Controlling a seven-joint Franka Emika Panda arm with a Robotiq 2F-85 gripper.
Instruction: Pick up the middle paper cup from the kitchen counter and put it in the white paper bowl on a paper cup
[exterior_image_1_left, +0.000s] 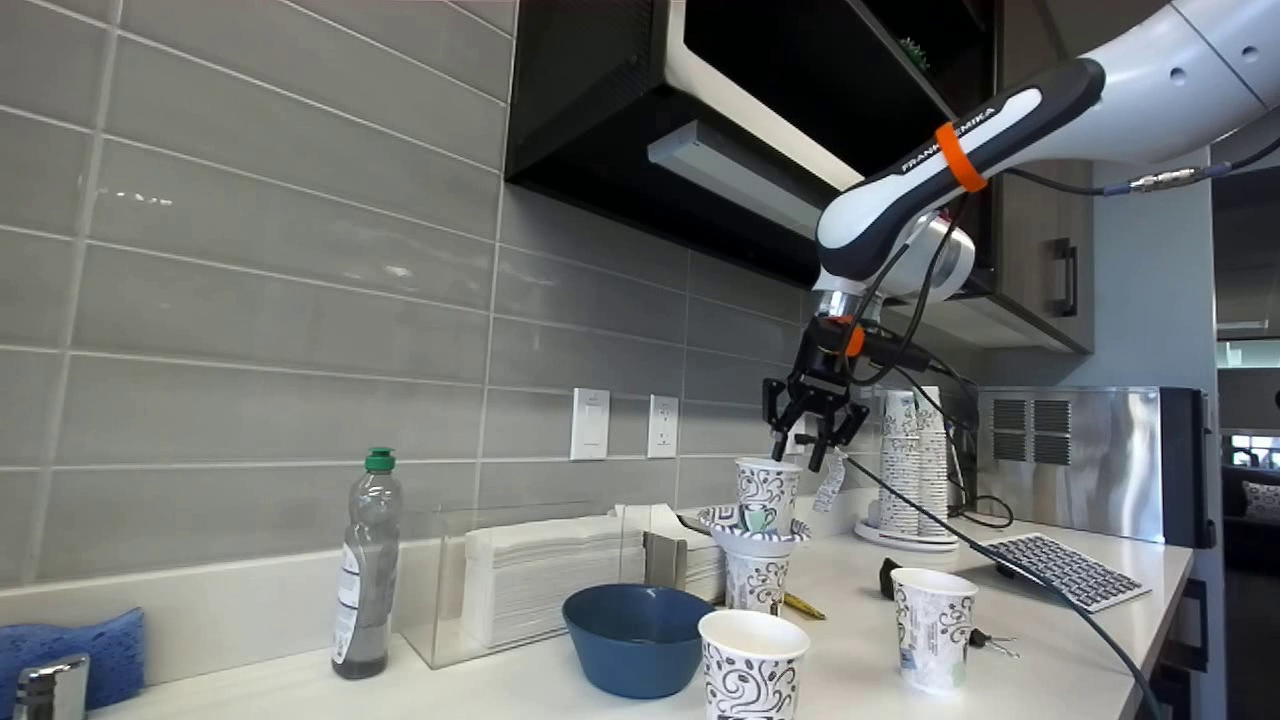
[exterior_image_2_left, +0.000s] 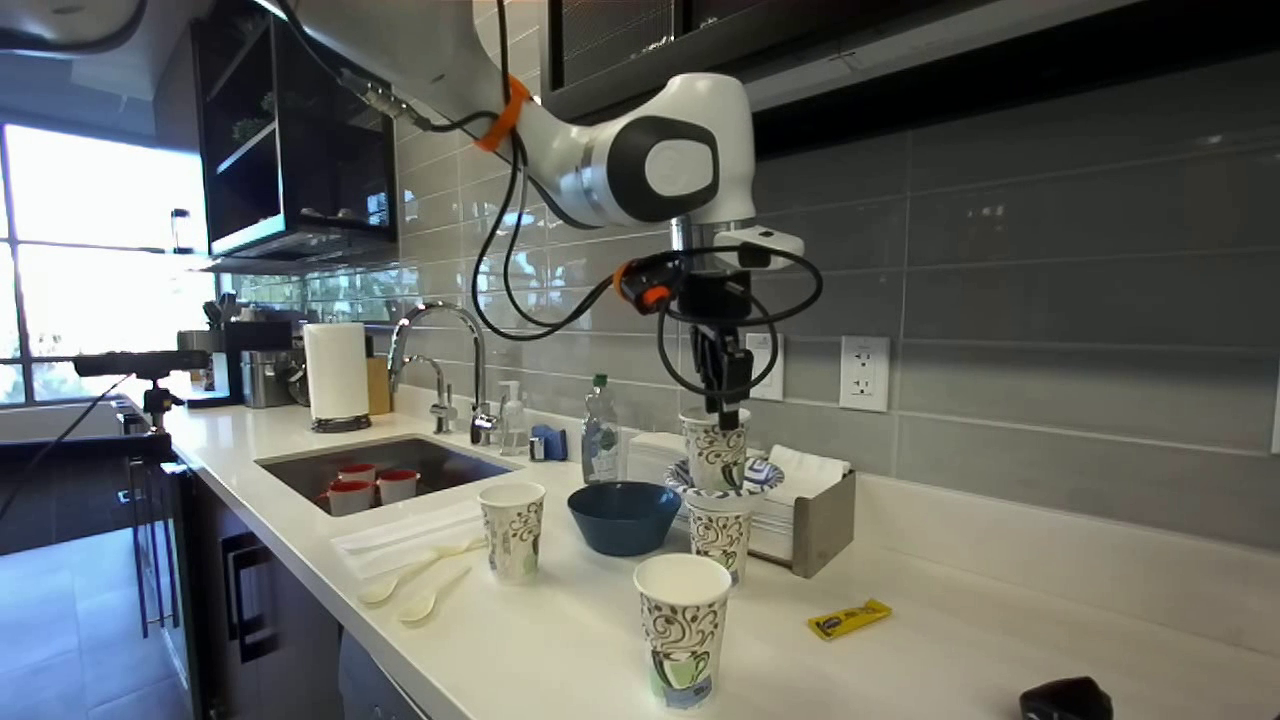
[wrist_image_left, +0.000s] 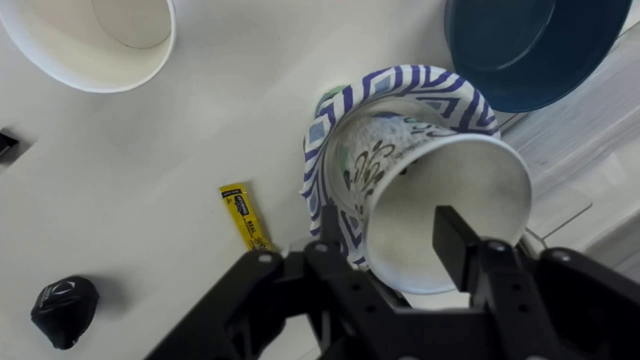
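The middle paper cup (exterior_image_1_left: 766, 490) stands upright in the white paper bowl (exterior_image_1_left: 718, 522), and the bowl rests on another printed paper cup (exterior_image_1_left: 757, 580). The same stack, with the middle cup (exterior_image_2_left: 713, 462), bowl (exterior_image_2_left: 762, 476) and lower cup (exterior_image_2_left: 720, 542), shows in both exterior views. In the wrist view the middle cup (wrist_image_left: 450, 200) leans in perspective over the blue-patterned bowl (wrist_image_left: 372, 82). My gripper (exterior_image_1_left: 800, 458) is open and empty at the cup's rim. In the wrist view my gripper (wrist_image_left: 387, 222) has one finger over the cup's mouth and one outside its wall. Contact cannot be told.
On the kitchen counter (exterior_image_2_left: 790, 670) stand two more cups (exterior_image_2_left: 513, 530) (exterior_image_2_left: 683, 630), and a dark blue bowl (exterior_image_2_left: 622, 525) beside the stack. A napkin holder (exterior_image_2_left: 830, 520) stands close behind. A yellow packet (exterior_image_2_left: 850, 620) lies nearby. A bottle (exterior_image_1_left: 367, 570) stands by the tiles.
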